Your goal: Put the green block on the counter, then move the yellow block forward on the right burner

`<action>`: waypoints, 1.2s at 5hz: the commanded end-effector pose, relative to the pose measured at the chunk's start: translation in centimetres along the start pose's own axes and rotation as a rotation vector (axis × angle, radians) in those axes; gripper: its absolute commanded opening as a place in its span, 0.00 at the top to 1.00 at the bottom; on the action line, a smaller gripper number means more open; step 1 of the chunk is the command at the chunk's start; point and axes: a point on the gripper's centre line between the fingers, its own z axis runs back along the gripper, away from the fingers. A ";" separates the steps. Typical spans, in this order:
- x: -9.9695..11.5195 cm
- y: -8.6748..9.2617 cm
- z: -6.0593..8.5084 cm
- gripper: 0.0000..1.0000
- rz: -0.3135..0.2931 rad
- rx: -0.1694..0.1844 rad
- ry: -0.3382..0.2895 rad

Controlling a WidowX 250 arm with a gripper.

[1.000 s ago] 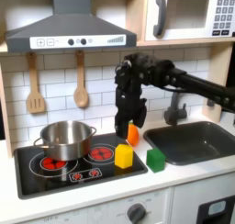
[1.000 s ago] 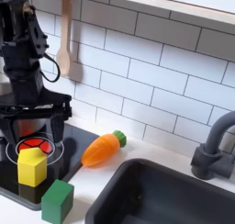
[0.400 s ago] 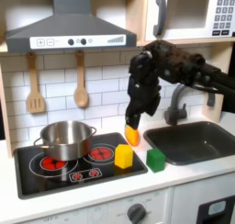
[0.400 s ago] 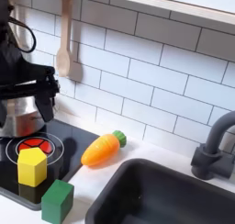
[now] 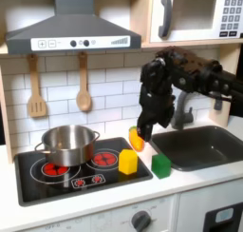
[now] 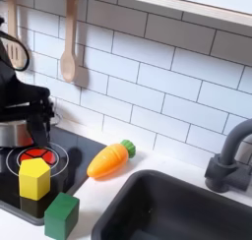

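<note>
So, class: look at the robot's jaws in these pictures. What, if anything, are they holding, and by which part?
Nothing is held. The gripper hangs to one side of the carrot toy; the green block and yellow block sit untouched by the stovetop's edge.

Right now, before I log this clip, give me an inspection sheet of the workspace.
Surface: white counter around a black stovetop and grey sink.
Job's things: yellow block beside a burner; green block beside the stovetop's edge.
Clutter: steel pot, carrot toy, hanging spoons.
Grippers: gripper raised to one side of the carrot, holding nothing; jaws unclear.
Cables: black cable looping off the robot's wrist.
Surroundings: tiled wall, range hood, microwave, faucet.
</note>
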 end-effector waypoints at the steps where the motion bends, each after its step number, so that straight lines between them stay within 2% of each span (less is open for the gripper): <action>1: -3.3 -0.3 0.8 0.00 -0.085 -0.024 0.043; 2: -4.9 -0.3 1.4 0.00 -0.120 -0.042 0.051; 3: -5.5 -0.1 1.6 0.00 -0.125 -0.024 0.054; 4: -5.4 0.0 2.1 0.00 -0.117 -0.031 0.033; 6: -5.9 0.2 1.9 0.02 -0.122 -0.036 0.048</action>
